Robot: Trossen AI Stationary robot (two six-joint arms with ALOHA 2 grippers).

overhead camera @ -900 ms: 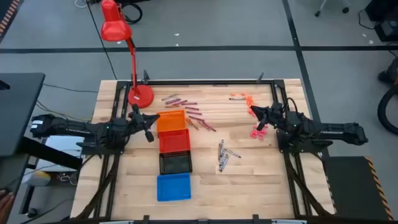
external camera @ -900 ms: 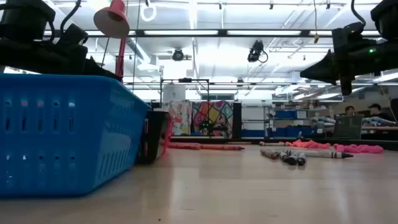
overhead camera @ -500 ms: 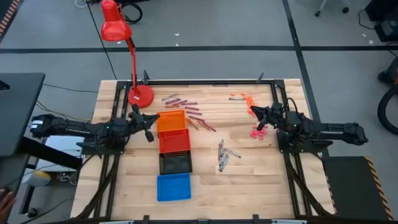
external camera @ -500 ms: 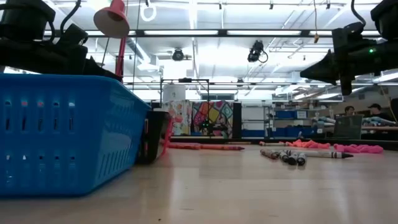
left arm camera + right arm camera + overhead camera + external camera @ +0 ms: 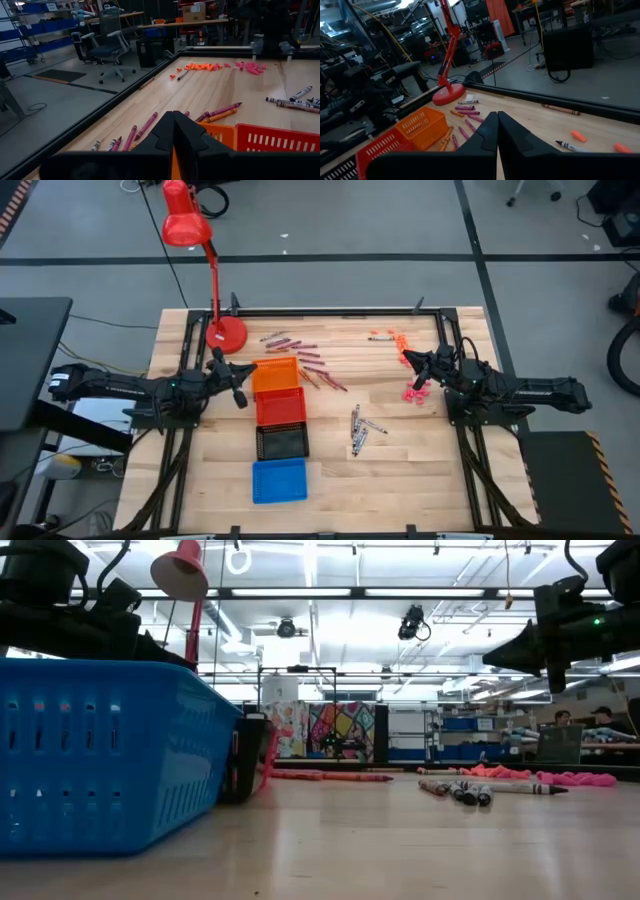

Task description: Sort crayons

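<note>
Crayons lie loose on the wooden table in groups: maroon ones [image 5: 300, 350] beyond the orange tray, grey ones [image 5: 361, 427] at the middle; orange earplugs lie at the far right and pink ones [image 5: 415, 391] by the right arm. Four trays stand in a row: orange [image 5: 275, 373], red [image 5: 281, 405], black [image 5: 283, 441], blue [image 5: 279, 479]. My left gripper [image 5: 240, 383] hovers shut and empty left of the orange tray. My right gripper [image 5: 410, 359] hovers shut and empty between the orange and pink earplugs.
A red desk lamp stands with its base [image 5: 226, 333] at the table's far left. A black frame [image 5: 330, 312] runs along the table's far edge and down both sides. Bare wood lies at the near right, past the grey crayons.
</note>
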